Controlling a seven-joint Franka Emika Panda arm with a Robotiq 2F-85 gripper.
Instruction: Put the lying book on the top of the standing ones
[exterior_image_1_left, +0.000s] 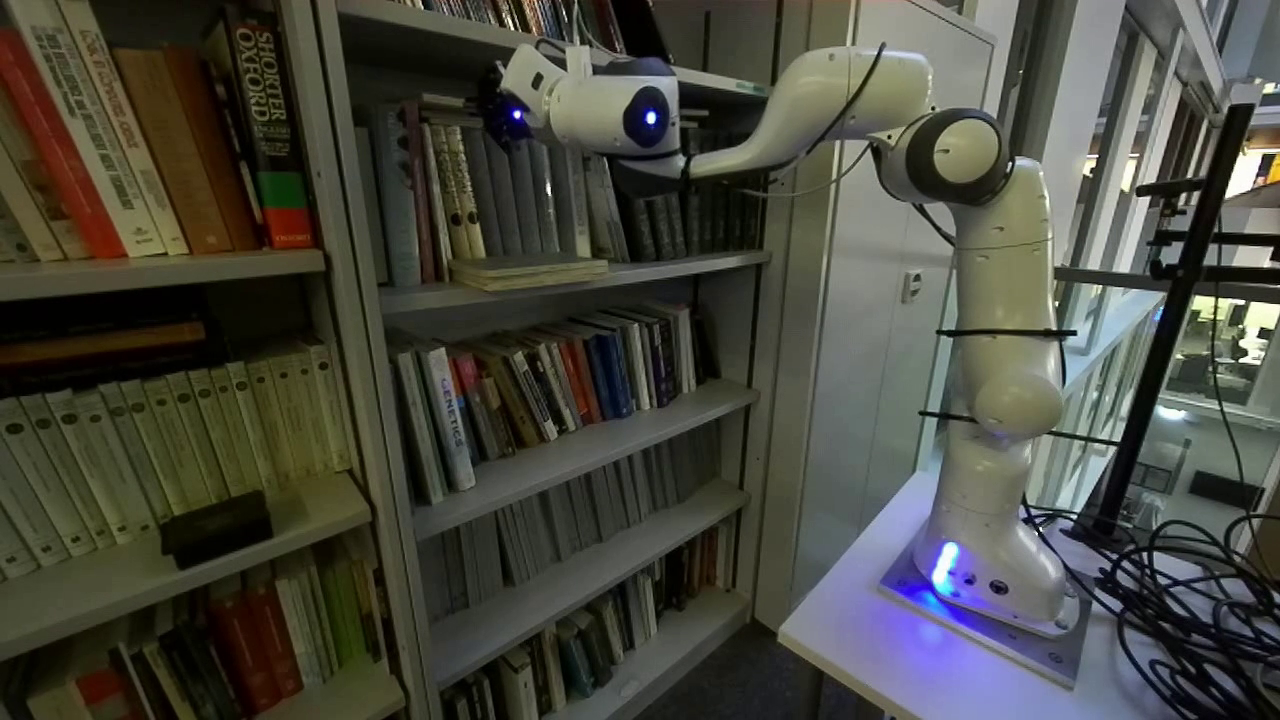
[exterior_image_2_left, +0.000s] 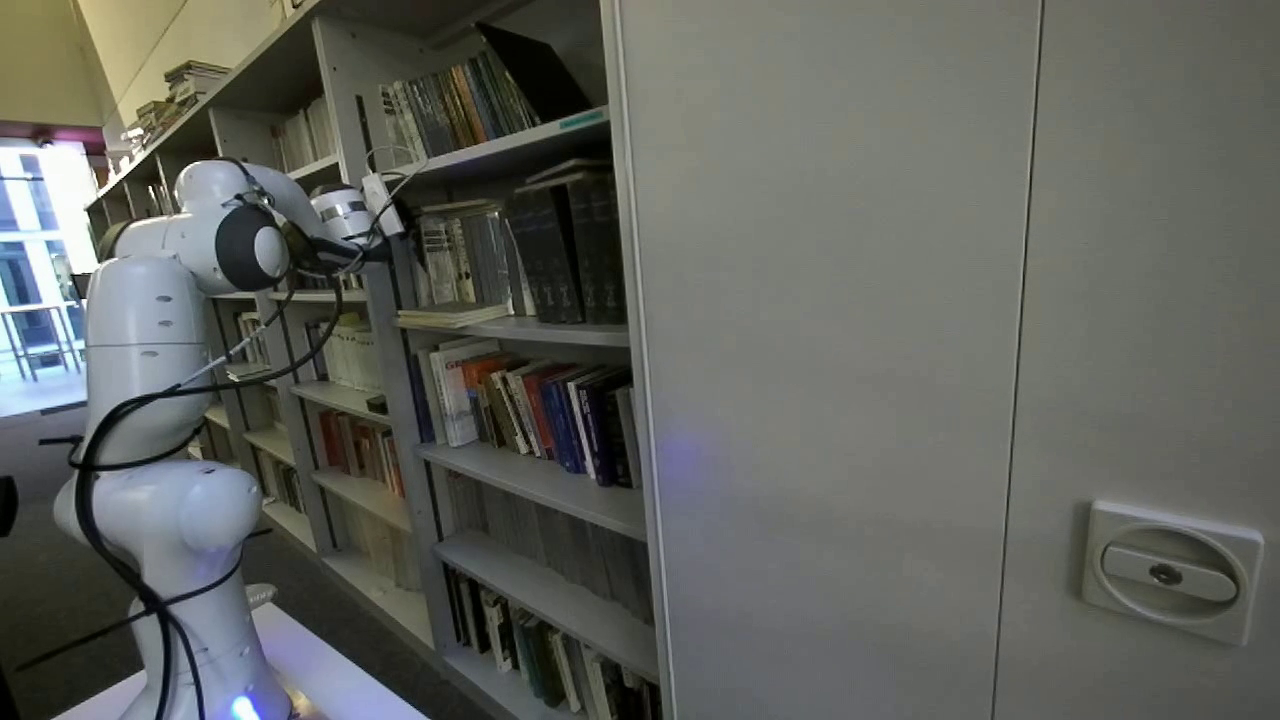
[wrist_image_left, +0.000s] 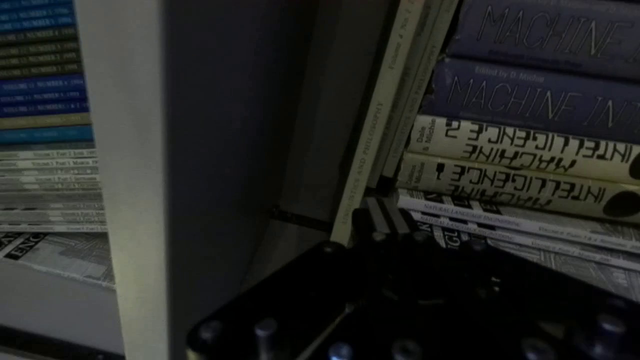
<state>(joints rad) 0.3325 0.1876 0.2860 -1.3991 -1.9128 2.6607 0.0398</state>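
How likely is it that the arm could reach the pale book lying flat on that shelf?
Probably yes: the pale book (maybe several) lies uncovered at the front edge of its shelf, with the gripper higher up. That gripper is shut; it likely must open first.

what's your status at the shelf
Fingers shut. Lying books on shelf, in front of standing ones. Possibly in the way: flat volumes atop them.
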